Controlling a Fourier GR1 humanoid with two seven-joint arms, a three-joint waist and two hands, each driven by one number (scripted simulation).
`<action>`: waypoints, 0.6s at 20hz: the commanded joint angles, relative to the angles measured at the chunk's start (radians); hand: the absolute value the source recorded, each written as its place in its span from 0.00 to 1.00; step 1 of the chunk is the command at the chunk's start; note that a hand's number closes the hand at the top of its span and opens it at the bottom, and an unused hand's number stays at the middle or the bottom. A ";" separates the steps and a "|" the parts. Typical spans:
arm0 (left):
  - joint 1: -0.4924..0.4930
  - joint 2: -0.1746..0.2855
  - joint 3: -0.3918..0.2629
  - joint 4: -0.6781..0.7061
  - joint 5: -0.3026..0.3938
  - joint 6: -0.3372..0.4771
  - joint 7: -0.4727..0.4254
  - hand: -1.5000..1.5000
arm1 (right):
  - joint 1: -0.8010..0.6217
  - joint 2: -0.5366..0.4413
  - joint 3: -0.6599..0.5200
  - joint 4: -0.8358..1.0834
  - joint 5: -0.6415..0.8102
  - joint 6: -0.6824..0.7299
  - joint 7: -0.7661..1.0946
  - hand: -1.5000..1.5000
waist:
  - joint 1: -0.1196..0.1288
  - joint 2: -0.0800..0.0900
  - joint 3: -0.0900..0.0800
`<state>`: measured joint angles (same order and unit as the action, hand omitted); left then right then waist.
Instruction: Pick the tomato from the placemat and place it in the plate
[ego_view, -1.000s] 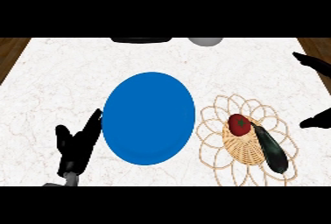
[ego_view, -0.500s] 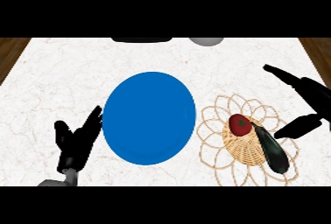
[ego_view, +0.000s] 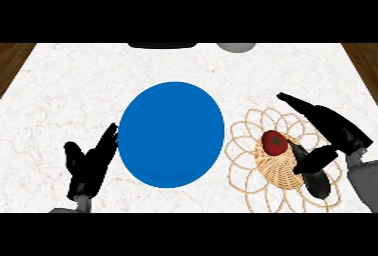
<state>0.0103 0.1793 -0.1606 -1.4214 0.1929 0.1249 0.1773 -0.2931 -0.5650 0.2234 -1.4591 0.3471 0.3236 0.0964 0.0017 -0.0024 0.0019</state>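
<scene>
A red tomato (ego_view: 275, 142) with a dark stem lies on the woven wicker placemat (ego_view: 251, 130) at the right of the counter. The blue plate (ego_view: 170, 133) sits in the middle, left of the placemat, with nothing on it. My right hand (ego_view: 334, 134) hovers over the placemat's right side, open, with straight fingers (ego_view: 306, 106) pointing up-left past the tomato and the thumb (ego_view: 314, 160) just right of it. It does not touch the tomato. My left hand (ego_view: 88, 165) rests open at the lower left, beside the plate's left rim.
A dark elongated object (ego_view: 316, 181) lies on the placemat below the tomato, partly under my right thumb. At the counter's far edge stand a black item (ego_view: 162, 45) and a grey round one (ego_view: 236, 47). Wooden floor shows at both upper corners.
My right hand has come in from the right edge toward the tomato, and now spans the placemat's right side. The left hand, tomato and plate have stayed put.
</scene>
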 joint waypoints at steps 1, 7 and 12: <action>-0.017 -0.002 0.029 -0.025 0.008 -0.022 0.071 0.50 | 0.002 0.074 -0.004 0.008 0.074 0.019 0.003 0.00 | 0.001 0.002 -0.002; 0.019 -0.048 -0.002 0.009 -0.053 -0.012 0.007 0.50 | -0.003 0.063 -0.032 -0.009 0.173 0.028 0.050 0.00 | 0.001 0.002 -0.002; 0.003 -0.058 0.034 0.006 -0.044 -0.030 0.043 0.50 | 0.073 0.120 -0.035 -0.065 0.258 0.023 0.079 0.00 | -0.003 0.002 -0.002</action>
<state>0.0239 0.1474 -0.1332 -1.4495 0.1557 0.1008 0.2198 -0.2548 -0.4586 0.2041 -1.4822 0.5604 0.3281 0.1431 0.0020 -0.0014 0.0011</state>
